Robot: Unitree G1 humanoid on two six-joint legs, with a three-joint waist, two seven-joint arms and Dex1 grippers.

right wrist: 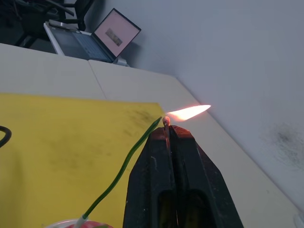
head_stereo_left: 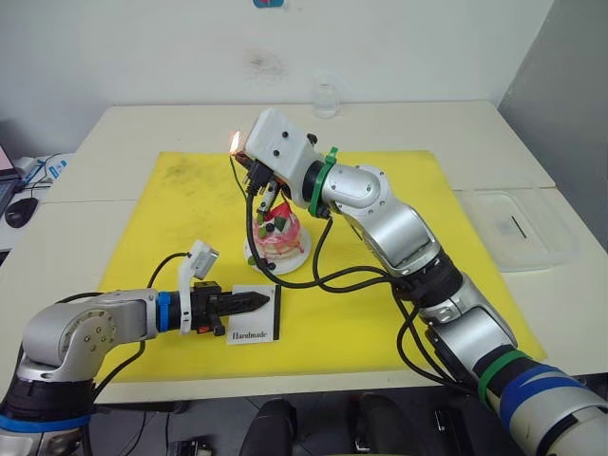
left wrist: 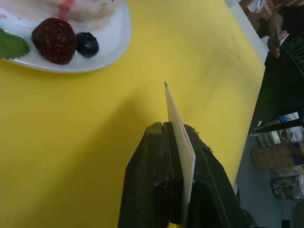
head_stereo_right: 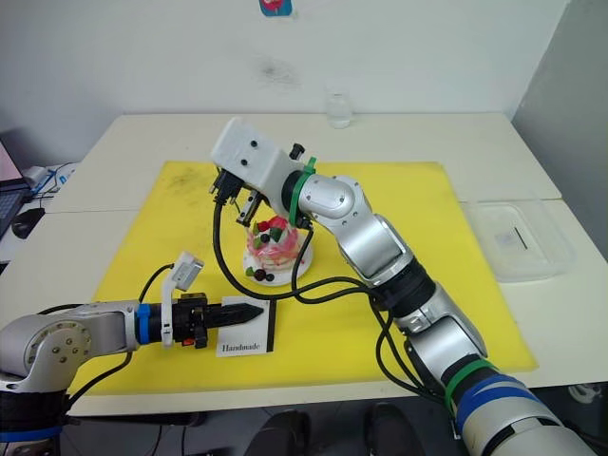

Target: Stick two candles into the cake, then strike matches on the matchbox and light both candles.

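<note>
Yellow mat point(head_stereo_left: 380, 313) covers the middle of the pale worktop point(head_stereo_left: 142, 133), and the cake point(head_stereo_left: 277, 234) serves as the landmark here, sitting on its one small white plate point(head_stereo_left: 290, 258) near the mat's centre.

Left of the cake and nearer the robot, the left gripper point(head_stereo_left: 264, 299) has its two black fingers closed flat on the one matchbox point(head_stereo_left: 255, 315), a white box with a black strip and "Handmade" lettering; the left wrist view shows the white card edge pinched between the pads. The box is held just above the mat in front of the plate, apart from it.

On the plate's rim beside the cake lie one dark red berry point(left wrist: 54, 40), one blueberry point(left wrist: 87, 44) and one green leaf point(left wrist: 12, 46). One green candle point(right wrist: 124, 167) rises from the cake, thin and wavy, leaning up towards the gripper above. I cannot make out a second candle for certain.

Above and just behind the cake, the right gripper point(right wrist: 166, 127) points sideways with its fingers pressed together on one match point(right wrist: 166, 120), only the head showing past the tips. That match is burning: one orange flame point(right wrist: 188, 112) streams sideways from it, right beside the green candle's tip.

Well behind the cake, one clear glass point(head_stereo_left: 326, 99) stands at the worktop's far edge. Far right of the cake, off the mat, lies one clear plastic tray point(head_stereo_left: 518, 226).
</note>
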